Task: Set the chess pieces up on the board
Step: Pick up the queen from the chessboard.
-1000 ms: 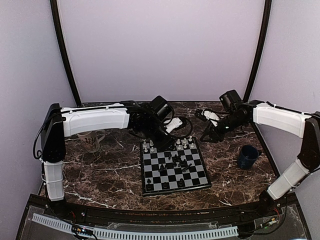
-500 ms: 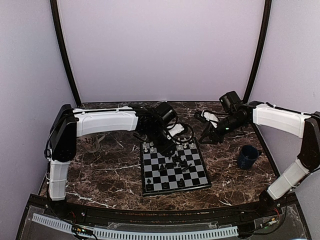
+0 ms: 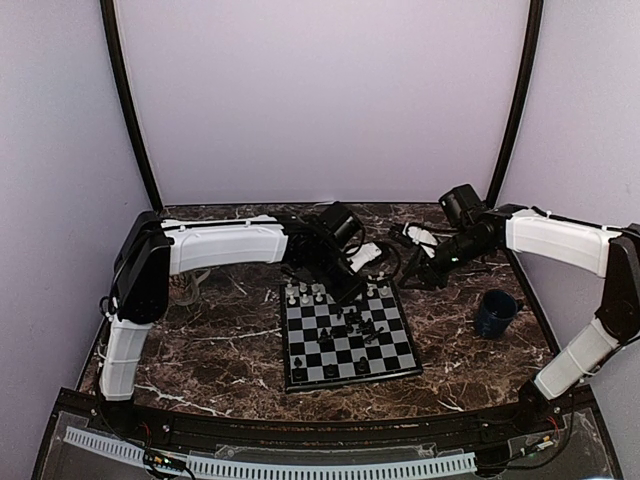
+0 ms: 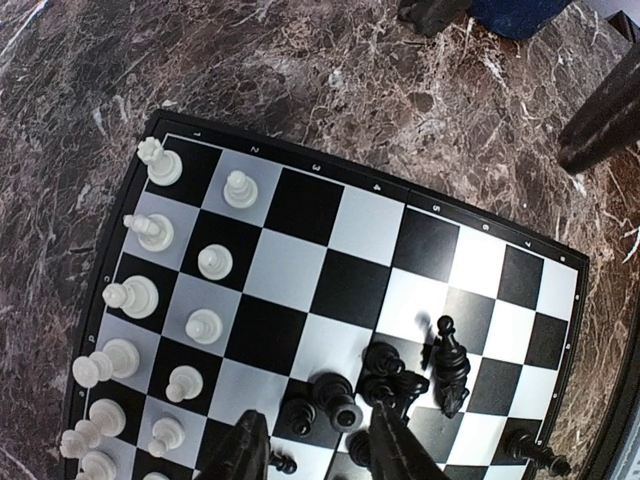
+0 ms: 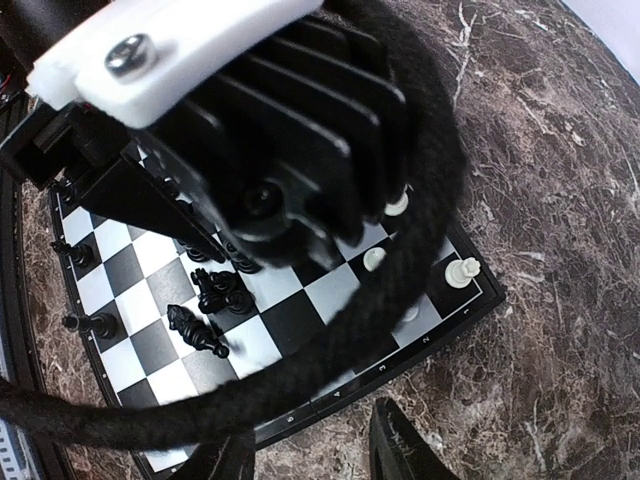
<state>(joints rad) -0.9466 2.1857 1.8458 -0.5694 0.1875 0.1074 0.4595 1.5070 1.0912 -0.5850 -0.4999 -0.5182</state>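
Left end effector (image 4: 318,412): I hold it over the far part of the board (image 4: 303,208). Its two fingers stand apart, so it is open and grips nothing. Below the gap between the fingers stands a cluster of black pieces (image 4: 336,397). I cannot tell whether either finger touches one. One toppled black piece (image 4: 450,368) lies on its side just beside the cluster. The white pieces (image 4: 214,262) stand upright in two rows along one edge of the board.

Right end effector (image 5: 310,430): I hold it off the board, above the tabletop (image 3: 200,345), just beyond the board's far right corner. Its fingers are apart with only marble showing between them, so it is open and holds nothing. The black wrist housing (image 5: 290,150) of my left arm fills much of the right wrist view.

The board lies flat at the centre of the tabletop. A blue mug (image 3: 494,312) stands to its right, apart from it.
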